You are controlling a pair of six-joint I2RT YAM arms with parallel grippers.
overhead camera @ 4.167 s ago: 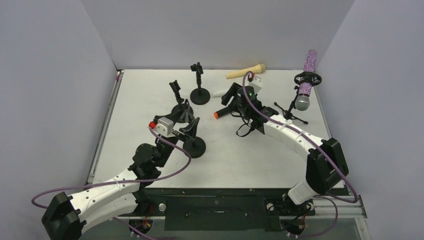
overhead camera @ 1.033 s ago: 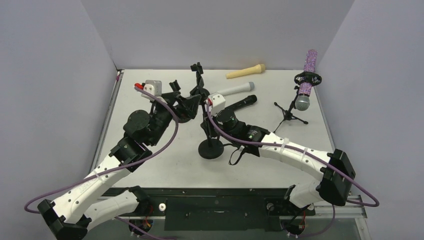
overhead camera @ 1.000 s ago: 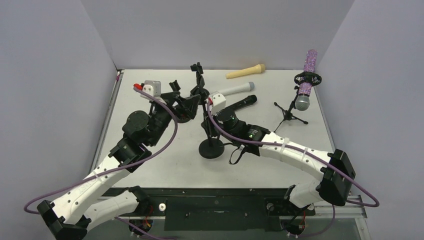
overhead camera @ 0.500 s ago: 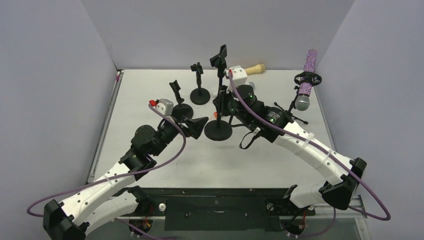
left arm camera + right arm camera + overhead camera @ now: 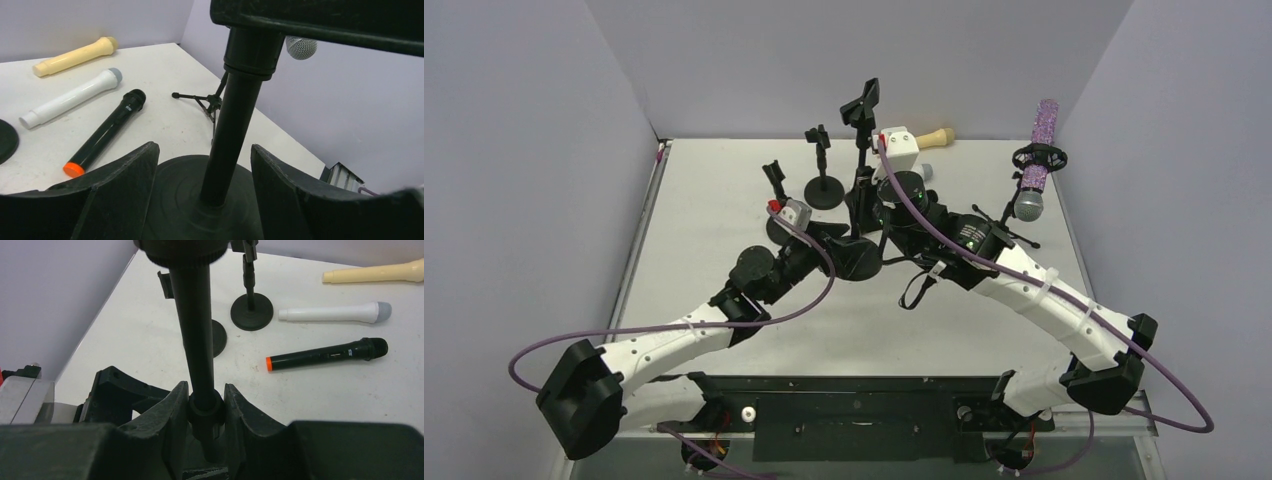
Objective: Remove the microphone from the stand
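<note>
A purple glitter microphone sits in a shock mount on a tripod stand at the right. Neither gripper touches it. The left wrist view shows its grille and the tripod. My right gripper is shut on the pole of an empty black stand. My left gripper has come in from the left. Its fingers stand open on both sides of that stand's pole, with space between them and it.
Three loose microphones lie behind: black with an orange end, white and cream. Two more empty stands stand at the back left. Walls enclose the table on three sides.
My left gripper slid right up to the stand's base and brought its open jaws around the pole. The right arm gripped the pole and lifted the stand.
</note>
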